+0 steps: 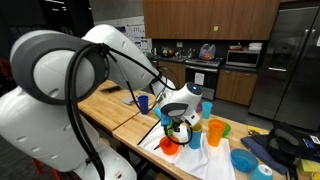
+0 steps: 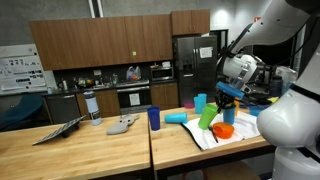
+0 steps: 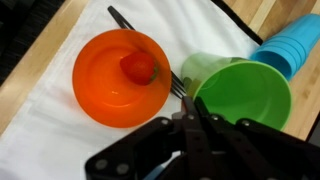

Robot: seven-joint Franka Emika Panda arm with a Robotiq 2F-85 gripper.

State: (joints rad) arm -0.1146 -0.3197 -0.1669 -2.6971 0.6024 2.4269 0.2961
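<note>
In an exterior view the claw (image 1: 178, 118) is hanging nose-down off the arm above a white cloth (image 1: 205, 162) that is covering part of the worktop (image 1: 105, 108). An orange bowl (image 1: 170, 146) is sitting right below the claw, a green cup (image 1: 184, 128) is hanging tilted in its grip, and an orange cup (image 1: 215, 130) is standing a bit further off. The dishes are crowding together, probably because some of them are sharing the one cloth.

In an exterior view from another spot the claw (image 2: 226, 100) is pointing down, with the green cup (image 2: 208, 115) in its grip and the orange bowl (image 2: 224, 130) beneath.

In the wrist view the claw (image 3: 190, 112) is pressing its fingers almost together with a thin gap between them. A dark fork (image 3: 122, 24) is lying slantwise on the cloth, partly under the orange bowl (image 3: 105, 85), with its near end just ahead of the fingertips. The claw is not pinching it. A red fruit (image 3: 140, 67) is resting in the bowl's dip. The green cup (image 3: 245, 92) is hanging tilted and open-mouthed in the claw, and stacked blue cups (image 3: 295, 45) are lying past it.
</note>
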